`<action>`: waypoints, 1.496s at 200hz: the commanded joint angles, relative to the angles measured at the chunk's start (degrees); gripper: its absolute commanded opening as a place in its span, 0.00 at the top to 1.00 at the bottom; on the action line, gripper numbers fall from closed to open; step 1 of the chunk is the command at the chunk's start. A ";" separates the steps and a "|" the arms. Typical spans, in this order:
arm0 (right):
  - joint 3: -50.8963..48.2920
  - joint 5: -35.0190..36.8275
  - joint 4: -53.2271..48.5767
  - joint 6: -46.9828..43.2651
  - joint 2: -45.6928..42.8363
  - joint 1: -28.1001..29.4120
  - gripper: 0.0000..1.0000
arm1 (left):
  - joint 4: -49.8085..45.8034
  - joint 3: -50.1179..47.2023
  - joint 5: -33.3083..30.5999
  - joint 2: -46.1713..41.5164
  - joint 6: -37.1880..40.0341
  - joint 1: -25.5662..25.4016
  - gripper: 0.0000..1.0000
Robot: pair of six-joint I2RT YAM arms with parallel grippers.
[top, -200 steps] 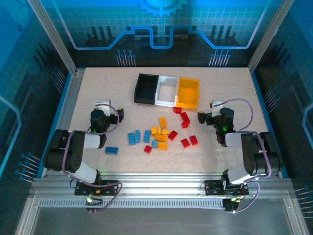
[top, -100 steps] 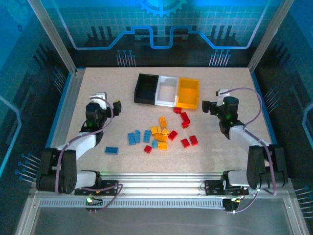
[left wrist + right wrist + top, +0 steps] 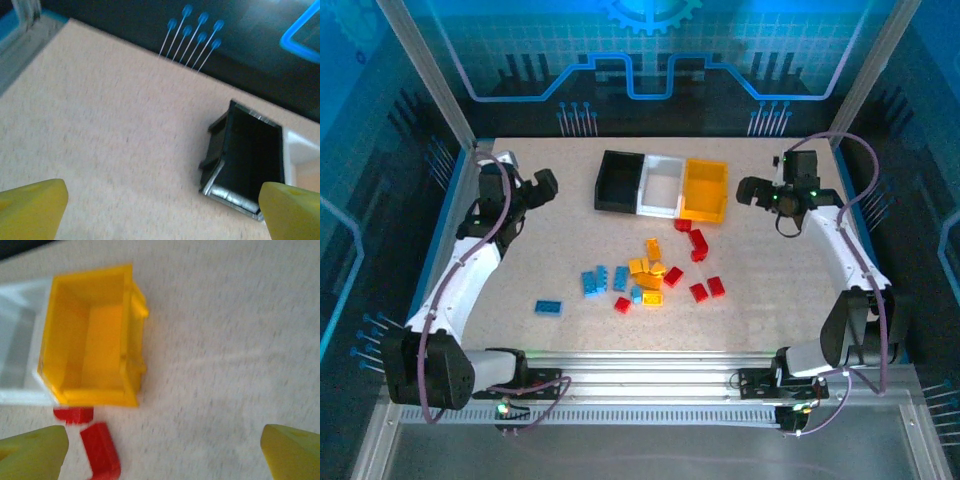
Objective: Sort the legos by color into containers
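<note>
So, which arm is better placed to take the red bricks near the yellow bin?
Right. The open right claw hovers beside the yellow bin, the red bricks close in its wrist view. The left claw is left of the black bin, farther off.

I am viewing a beige speckled table sitting inside a metal frame. Behind it, a dark back wall is glowing with blue lines and a gear emblem. Silver rails are running along the near edge.
</note>
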 commanded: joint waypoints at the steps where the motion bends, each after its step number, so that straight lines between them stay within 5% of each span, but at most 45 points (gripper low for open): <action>1: 4.30 -4.05 -9.92 2.96 0.70 0.87 0.00 | -13.81 4.91 2.14 1.46 -6.11 0.58 0.01; 33: 7.63 -5.44 -15.65 3.64 1.13 2.49 0.00 | -20.20 8.10 5.67 2.59 -7.16 0.57 0.01; 129: 14.28 -10.66 -28.50 6.43 8.02 9.43 0.00 | -19.04 2.54 23.33 -2.44 -11.00 -0.29 0.01; 210: 23.43 -9.00 -25.43 8.67 22.43 7.12 0.16 | -17.88 0.74 26.66 0.12 -12.78 -7.08 0.01; 299: 36.62 -7.89 -27.39 6.18 37.38 3.95 0.28 | -17.09 1.83 27.16 3.28 -14.49 -8.56 0.01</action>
